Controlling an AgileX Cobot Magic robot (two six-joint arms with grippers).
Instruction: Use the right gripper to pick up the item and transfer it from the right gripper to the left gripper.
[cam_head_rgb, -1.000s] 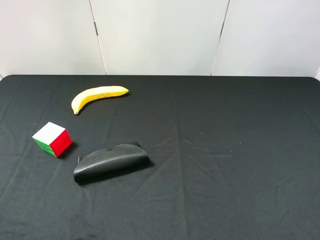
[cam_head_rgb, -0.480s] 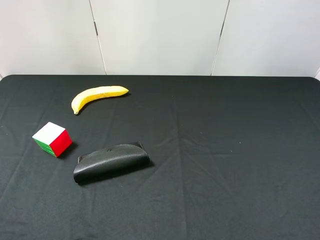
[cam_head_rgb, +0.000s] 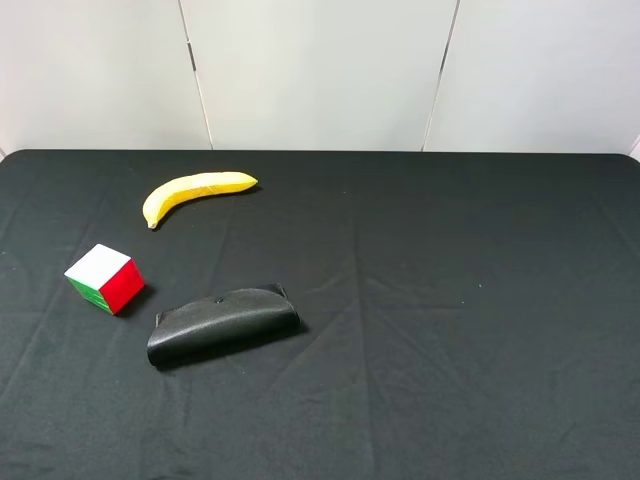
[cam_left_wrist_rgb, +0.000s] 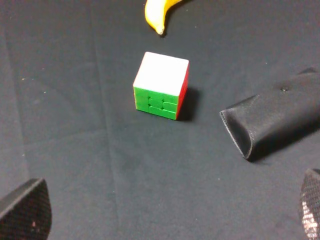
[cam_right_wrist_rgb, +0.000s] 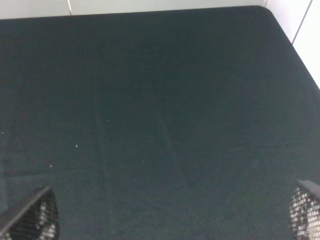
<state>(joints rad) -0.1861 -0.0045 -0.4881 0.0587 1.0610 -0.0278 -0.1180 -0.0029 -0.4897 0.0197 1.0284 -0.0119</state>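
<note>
The item, a small puzzle cube (cam_head_rgb: 105, 278) with white top, red and green sides, rests on the black table at the left, untouched. The left wrist view shows the cube (cam_left_wrist_rgb: 161, 85) well ahead of my left gripper (cam_left_wrist_rgb: 167, 215), whose fingertips (cam_left_wrist_rgb: 25, 212) stand far apart at the picture's corners with nothing between them. My right gripper (cam_right_wrist_rgb: 170, 212) is also open, its fingertips (cam_right_wrist_rgb: 32, 215) wide over bare black cloth, and the cube does not appear in that view. Neither arm shows in the exterior high view.
A yellow banana (cam_head_rgb: 196, 192) lies behind the cube. A flat black pouch (cam_head_rgb: 222, 322) lies right of the cube, also seen as the pouch (cam_left_wrist_rgb: 275, 117) in the left wrist view. The black table (cam_head_rgb: 460, 300) meets a white wall at the back.
</note>
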